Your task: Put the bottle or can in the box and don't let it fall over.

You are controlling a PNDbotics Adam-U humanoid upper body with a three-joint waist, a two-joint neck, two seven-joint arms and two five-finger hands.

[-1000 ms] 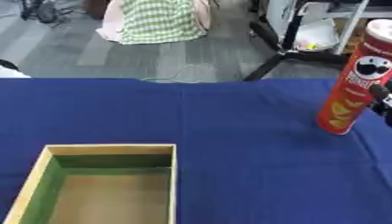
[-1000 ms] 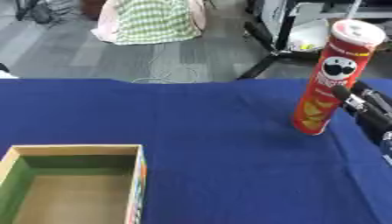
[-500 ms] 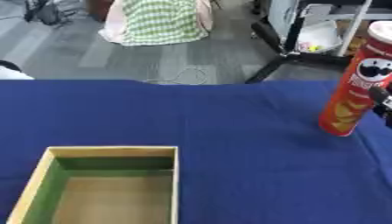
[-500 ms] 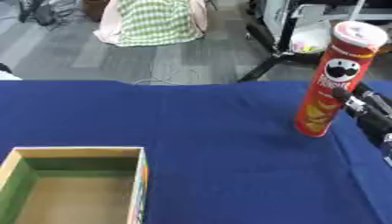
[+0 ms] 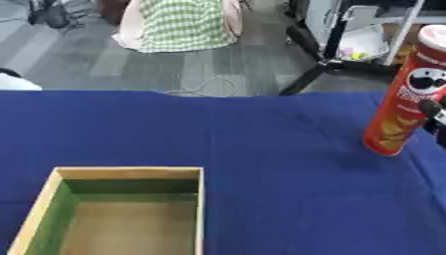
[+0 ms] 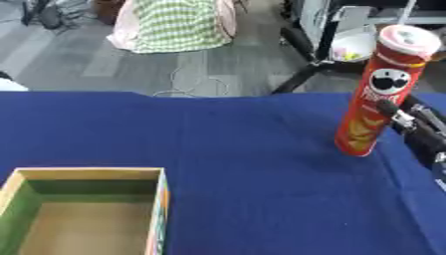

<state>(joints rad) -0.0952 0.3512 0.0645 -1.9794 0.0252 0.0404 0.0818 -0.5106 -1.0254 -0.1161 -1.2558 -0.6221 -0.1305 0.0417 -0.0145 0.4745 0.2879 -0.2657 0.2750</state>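
Note:
A tall red crisp can point(image 6: 376, 99) with a pale lid stands upright on the blue table point(image 6: 235, 144) at the right. My right hand point(image 6: 425, 134) comes in from the right edge, open, its black fingers straight. One fingertip point(image 6: 390, 108) lies against the can's right side at mid height. At the lower left sits an open wooden box point(image 5: 131, 173) with a green inner wall and nothing inside. My left hand shows in neither view.
The table's far edge runs just behind the can. Beyond it lie grey floor, a chair draped in green checked cloth point(image 5: 178, 22) and a black stand's legs point(image 5: 322, 64). Bare blue cloth stretches between the box and the can.
Almost nothing: the can stays upright in place and my right hand's fingers stay at its right side. The whole picture has shifted slightly.

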